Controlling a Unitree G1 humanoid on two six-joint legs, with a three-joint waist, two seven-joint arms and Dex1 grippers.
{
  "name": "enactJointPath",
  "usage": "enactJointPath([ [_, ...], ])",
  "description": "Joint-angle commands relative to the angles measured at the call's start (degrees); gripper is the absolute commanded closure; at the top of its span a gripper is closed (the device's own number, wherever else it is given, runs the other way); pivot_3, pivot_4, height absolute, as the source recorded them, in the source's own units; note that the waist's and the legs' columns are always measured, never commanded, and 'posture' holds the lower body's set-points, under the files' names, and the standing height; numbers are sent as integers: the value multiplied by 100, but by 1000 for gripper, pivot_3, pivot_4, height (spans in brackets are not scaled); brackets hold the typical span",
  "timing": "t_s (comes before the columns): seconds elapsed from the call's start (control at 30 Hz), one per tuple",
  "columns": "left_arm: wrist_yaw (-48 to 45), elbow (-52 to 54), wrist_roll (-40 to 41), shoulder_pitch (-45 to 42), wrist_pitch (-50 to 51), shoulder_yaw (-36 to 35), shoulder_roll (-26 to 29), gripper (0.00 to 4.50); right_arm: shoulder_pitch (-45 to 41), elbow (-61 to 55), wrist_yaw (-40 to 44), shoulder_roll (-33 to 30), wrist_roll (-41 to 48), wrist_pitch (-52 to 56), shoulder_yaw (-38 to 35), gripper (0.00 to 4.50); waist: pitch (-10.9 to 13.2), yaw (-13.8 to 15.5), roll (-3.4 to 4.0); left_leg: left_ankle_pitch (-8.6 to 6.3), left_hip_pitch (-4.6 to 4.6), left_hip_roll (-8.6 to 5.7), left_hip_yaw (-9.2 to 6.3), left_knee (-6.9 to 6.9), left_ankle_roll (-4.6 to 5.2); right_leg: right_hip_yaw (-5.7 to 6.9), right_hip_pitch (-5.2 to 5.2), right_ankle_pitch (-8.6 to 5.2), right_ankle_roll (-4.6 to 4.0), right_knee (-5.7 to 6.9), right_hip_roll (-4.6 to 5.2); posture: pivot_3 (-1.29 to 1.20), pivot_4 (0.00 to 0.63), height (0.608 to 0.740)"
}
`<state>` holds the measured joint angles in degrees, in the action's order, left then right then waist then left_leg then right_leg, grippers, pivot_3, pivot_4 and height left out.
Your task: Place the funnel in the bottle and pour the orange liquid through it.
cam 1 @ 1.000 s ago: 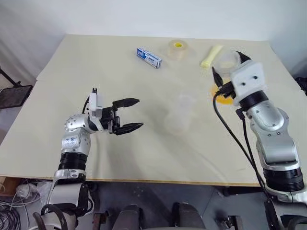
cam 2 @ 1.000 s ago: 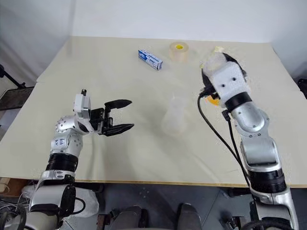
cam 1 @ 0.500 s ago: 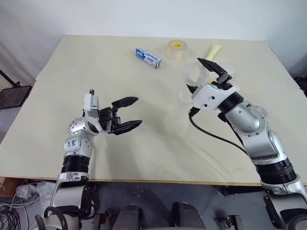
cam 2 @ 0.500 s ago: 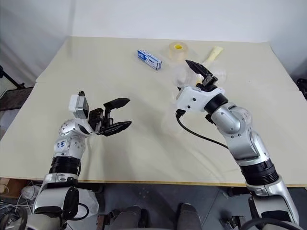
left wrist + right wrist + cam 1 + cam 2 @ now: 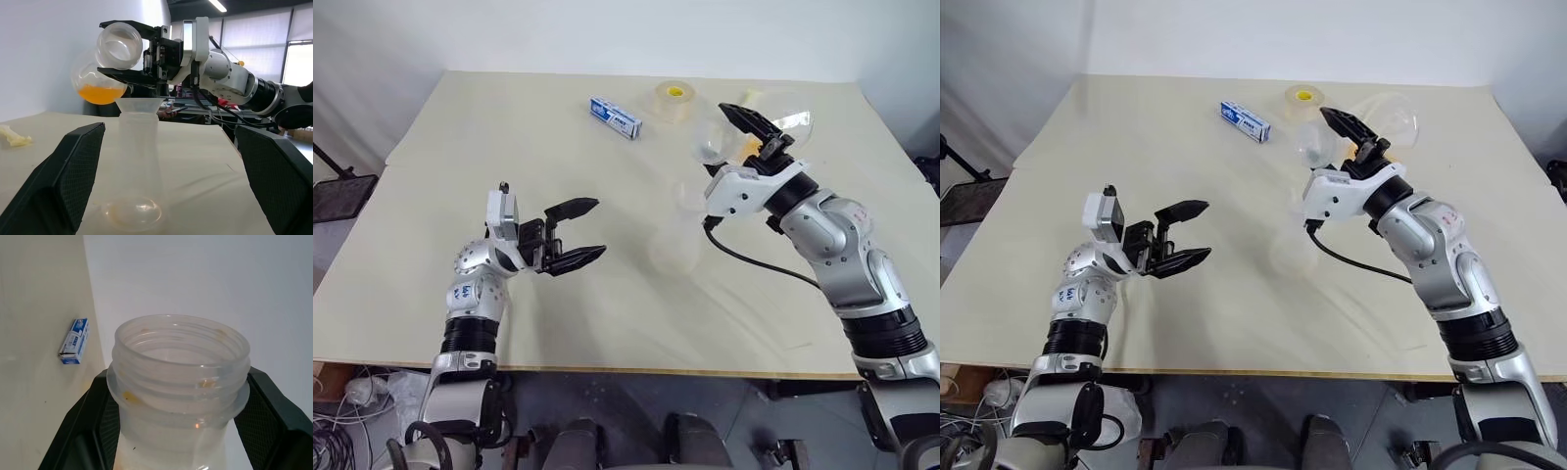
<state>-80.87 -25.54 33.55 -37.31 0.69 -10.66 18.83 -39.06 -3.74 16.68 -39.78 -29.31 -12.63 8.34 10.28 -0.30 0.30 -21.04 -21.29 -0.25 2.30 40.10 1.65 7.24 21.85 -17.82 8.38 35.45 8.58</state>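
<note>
From my head views the bottle (image 5: 674, 235) and the funnel (image 5: 141, 104) seated in its neck are pale and hard to make out against the table (image 5: 509, 127); my left wrist view shows them plainly, standing between and beyond my left fingers. My right gripper (image 5: 752, 134) is clenched around the threaded neck of a clear jar (image 5: 108, 63), tipped on its side just above and beside the funnel's rim, the orange liquid (image 5: 100, 93) pooled in its lower belly; the jar's far end is cut off in my right wrist view. My left gripper (image 5: 576, 234) is released, jaws spread wide, grasping nothing, and stands apart from the bottle with bare table between. Beyond my right jaws lie a blue box (image 5: 616, 117), a tape roll (image 5: 674, 100) and a yellowish strip (image 5: 13, 137), near the table's back edge.
</note>
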Motion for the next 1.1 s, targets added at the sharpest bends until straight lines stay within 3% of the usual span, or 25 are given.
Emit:
enactJointPath([
  [0.03, -41, 95, 88, -109, -34, -7, -12, 0, -22, -52, -154, -198, -68, -243, -299, 1754, 0, 3, 0, 0, 0, 1, 0, 0, 0, 0, 0, 0, 0, 0, 0, 0, 150, 740],
  [1.1, -89, 144, 109, -189, 150, 35, -18, 0, -35, 514, -816, -591, -1168, -1134, -151, 1754, 0, 3, 0, 0, -1, 5, 1, 0, 0, -1, -1, 0, 0, -2, 1, 0, 150, 740],
])
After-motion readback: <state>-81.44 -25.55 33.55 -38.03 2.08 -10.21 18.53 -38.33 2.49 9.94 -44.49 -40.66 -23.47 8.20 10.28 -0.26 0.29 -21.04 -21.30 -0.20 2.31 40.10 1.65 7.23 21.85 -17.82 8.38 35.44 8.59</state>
